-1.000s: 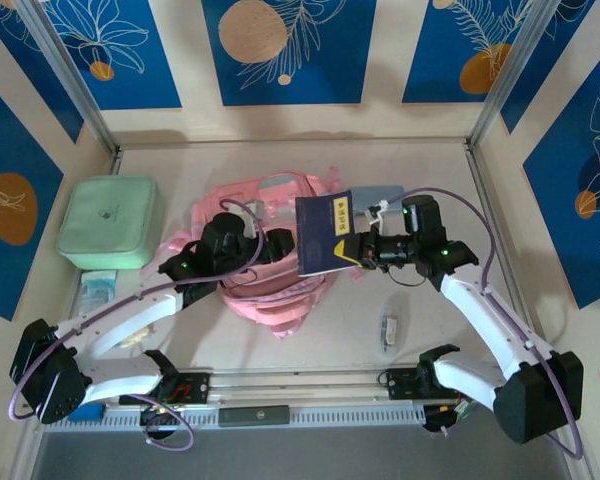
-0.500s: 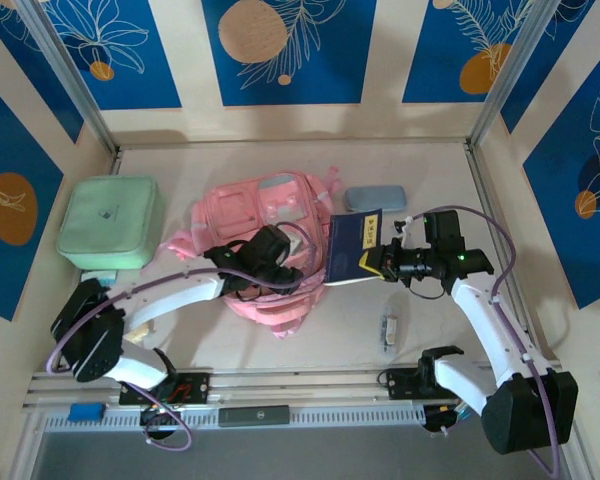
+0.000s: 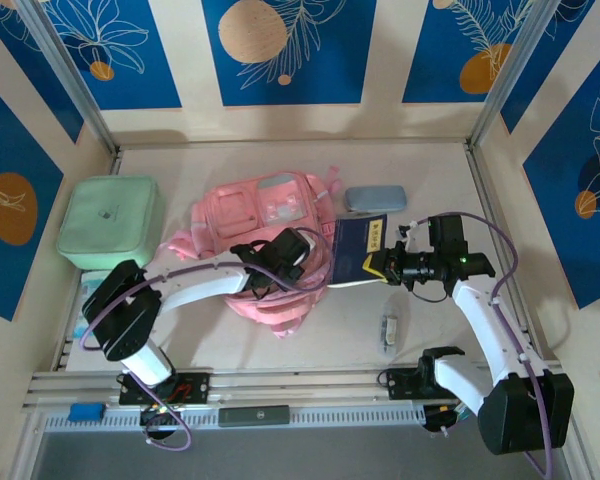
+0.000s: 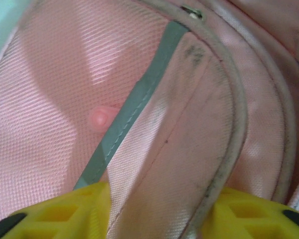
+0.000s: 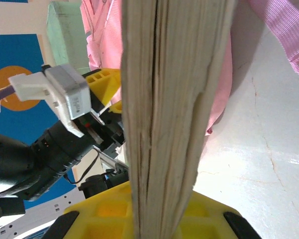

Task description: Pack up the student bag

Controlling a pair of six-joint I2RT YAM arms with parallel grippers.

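Yellow fingers of the right claw (image 3: 379,266) are clenched on one edge of a navy book (image 3: 357,250), whose pale page block shows between them in the wrist view. The book's other edge reaches the right side of the student bag (image 3: 260,208). The left claw (image 4: 154,219) sits on that same side of the bag with a piped fold of pink fabric between its fingers; whether it pinches the fold I cannot tell. The bag lies flat mid-worktop (image 3: 420,170), front pockets up. A grey-blue pouch (image 3: 374,198) lies just behind the book, and a mint-green case (image 3: 110,222) sits well apart at the left
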